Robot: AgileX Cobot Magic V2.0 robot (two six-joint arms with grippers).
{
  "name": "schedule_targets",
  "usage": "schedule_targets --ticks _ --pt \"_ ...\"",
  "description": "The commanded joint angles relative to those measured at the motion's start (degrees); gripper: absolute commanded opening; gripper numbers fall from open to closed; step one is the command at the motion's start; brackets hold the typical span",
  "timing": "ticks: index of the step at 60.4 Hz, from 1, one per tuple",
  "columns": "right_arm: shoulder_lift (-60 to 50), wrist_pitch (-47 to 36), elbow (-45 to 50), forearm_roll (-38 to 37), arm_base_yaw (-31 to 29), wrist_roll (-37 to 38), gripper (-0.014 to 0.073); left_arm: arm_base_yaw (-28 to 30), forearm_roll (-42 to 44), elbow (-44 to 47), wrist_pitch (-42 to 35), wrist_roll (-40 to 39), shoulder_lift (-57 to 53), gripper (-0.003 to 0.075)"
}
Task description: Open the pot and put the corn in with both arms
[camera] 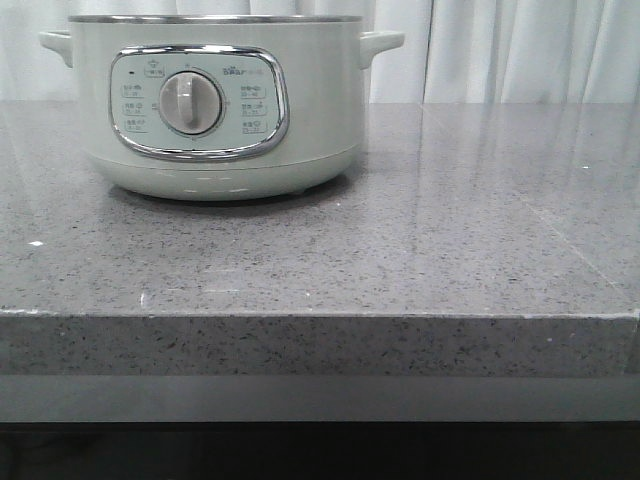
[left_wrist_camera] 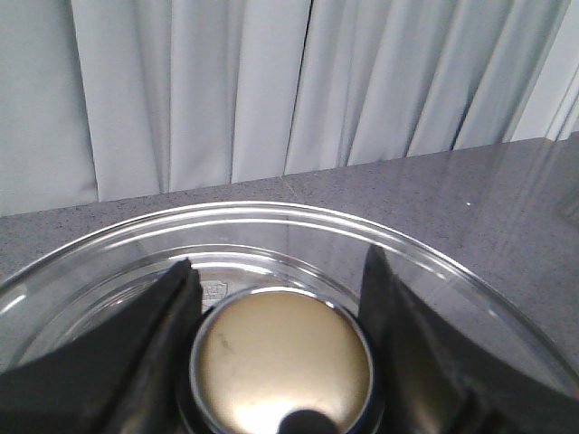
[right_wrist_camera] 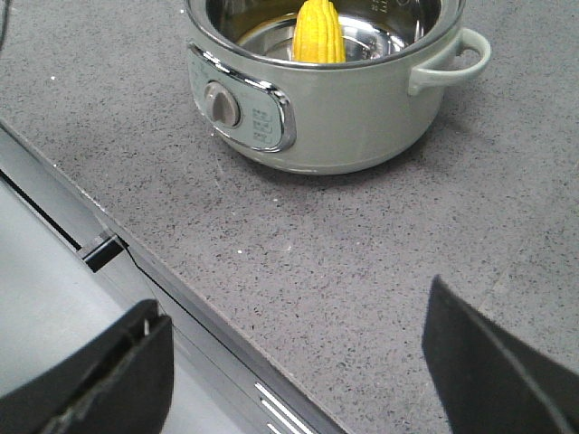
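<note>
The pale green-white pot (camera: 215, 110) stands at the back left of the grey counter, dial facing front. In the right wrist view the pot (right_wrist_camera: 335, 127) is open, and the yellow corn (right_wrist_camera: 318, 32) lies inside its metal bowl. My left gripper (left_wrist_camera: 279, 262) is shut on the brass-coloured knob (left_wrist_camera: 282, 362) of the glass lid (left_wrist_camera: 271, 217) and holds it away from the pot, facing the curtain. My right gripper (right_wrist_camera: 294, 303) is open and empty, above the counter's front edge, well apart from the pot. Neither gripper shows in the front view.
The grey speckled counter (camera: 400, 260) stretches to the right of the pot. Its front edge (right_wrist_camera: 181, 280) has a metal strip below it. A white curtain (left_wrist_camera: 271, 90) hangs behind the counter.
</note>
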Motion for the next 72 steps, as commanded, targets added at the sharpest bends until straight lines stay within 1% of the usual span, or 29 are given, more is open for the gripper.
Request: schedule_targets --ticks 1,9,16,22,38,52,72 --pt "-0.3 -3.6 -1.5 0.1 -0.1 -0.2 0.0584 -0.5 0.1 -5.5 -9.0 0.1 1.6 0.0228" --pt "-0.3 -3.6 -1.5 0.1 -0.1 -0.2 0.0584 -0.5 3.6 -9.0 -9.1 0.1 6.1 0.0228" --pt "-0.3 -3.6 -1.5 0.1 -0.1 -0.2 0.0584 0.7 3.1 -10.9 -8.9 0.1 9.0 0.0229" --pt "-0.3 -3.6 -1.5 0.1 -0.1 -0.2 0.0584 1.7 1.9 -10.9 -9.6 0.0 10.5 0.0228" --pt "-0.3 -3.6 -1.5 0.1 -0.1 -0.2 0.0584 1.7 1.7 -10.9 -10.5 0.0 14.9 0.0228" --pt "-0.3 -3.6 -1.5 0.1 -0.1 -0.2 0.0584 1.7 1.7 -10.9 -12.9 0.0 17.1 0.0228" --pt "-0.3 -3.6 -1.5 0.1 -0.1 -0.2 0.0584 1.7 1.7 -10.9 -12.9 0.0 18.5 0.0229"
